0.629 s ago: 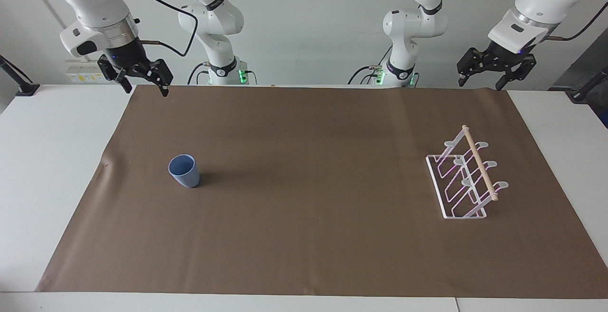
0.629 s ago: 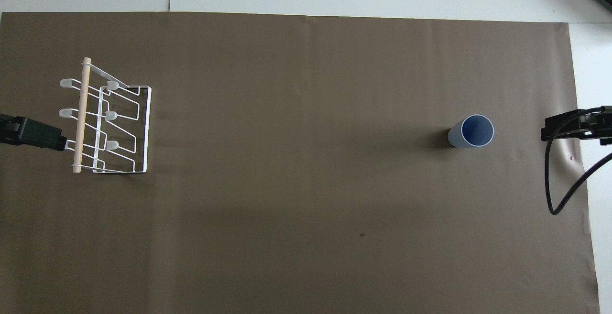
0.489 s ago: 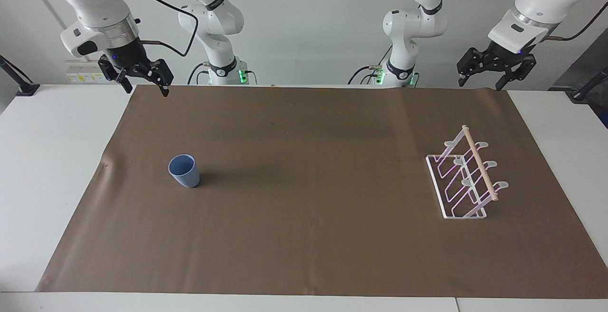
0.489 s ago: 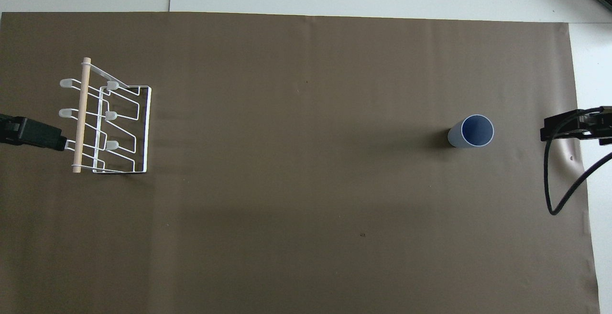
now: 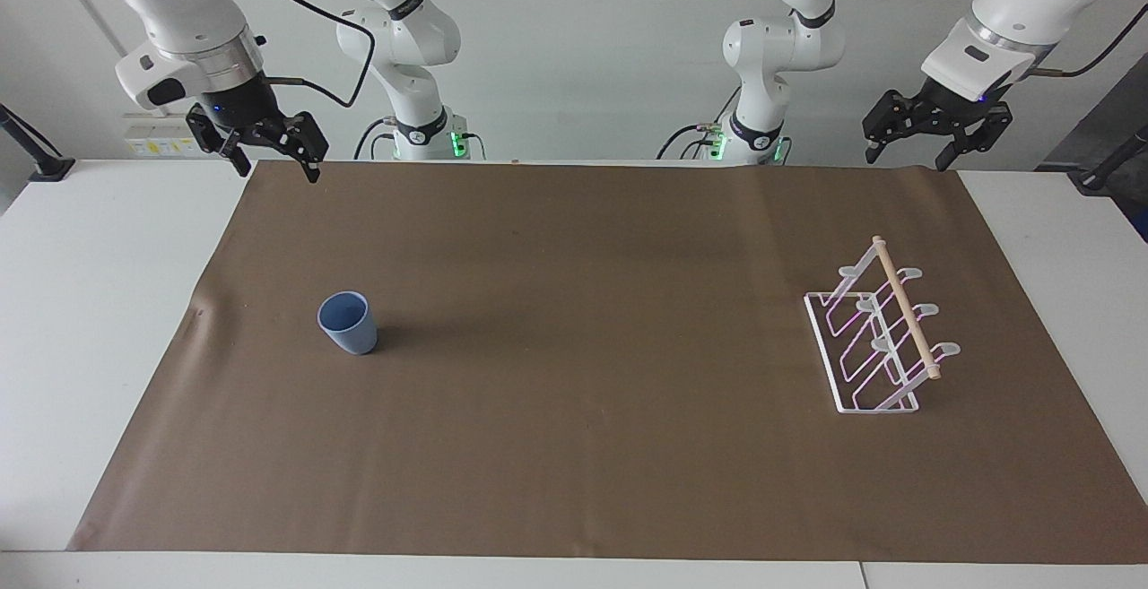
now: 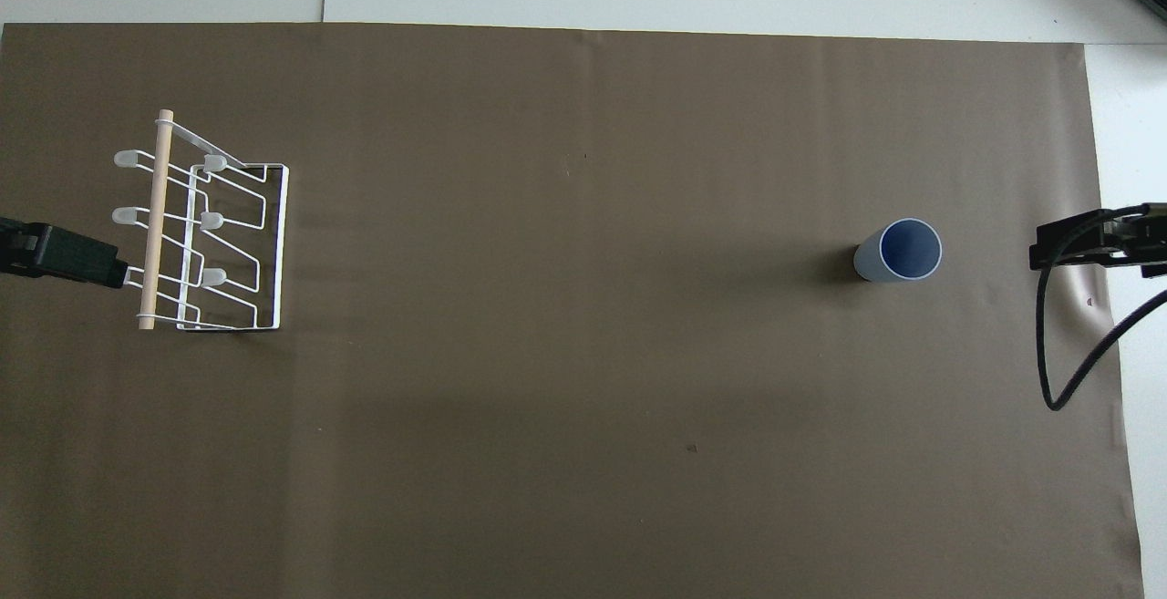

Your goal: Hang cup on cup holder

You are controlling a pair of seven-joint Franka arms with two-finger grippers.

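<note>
The light-blue cup (image 5: pixel 348 323) (image 6: pixel 899 251) stands upright on the brown mat toward the right arm's end of the table. The white wire cup holder (image 5: pixel 881 335) (image 6: pixel 202 228) with its wooden dowel stands toward the left arm's end, and nothing hangs on its prongs. My right gripper (image 5: pixel 273 163) hangs open and high over the mat's right end, well away from the cup. My left gripper (image 5: pixel 908 160) hangs open and raised over the mat's left end, holding nothing. The overhead view shows only the tips of both grippers at its side edges.
A brown mat (image 5: pixel 583 446) (image 6: pixel 583 453) covers most of the white table (image 5: pixel 81 302). A black cable (image 6: pixel 1058 344) loops down from the right arm. Nothing lies between cup and cup holder.
The right gripper has stayed in place. The cup, the cup holder and the left arm have not moved.
</note>
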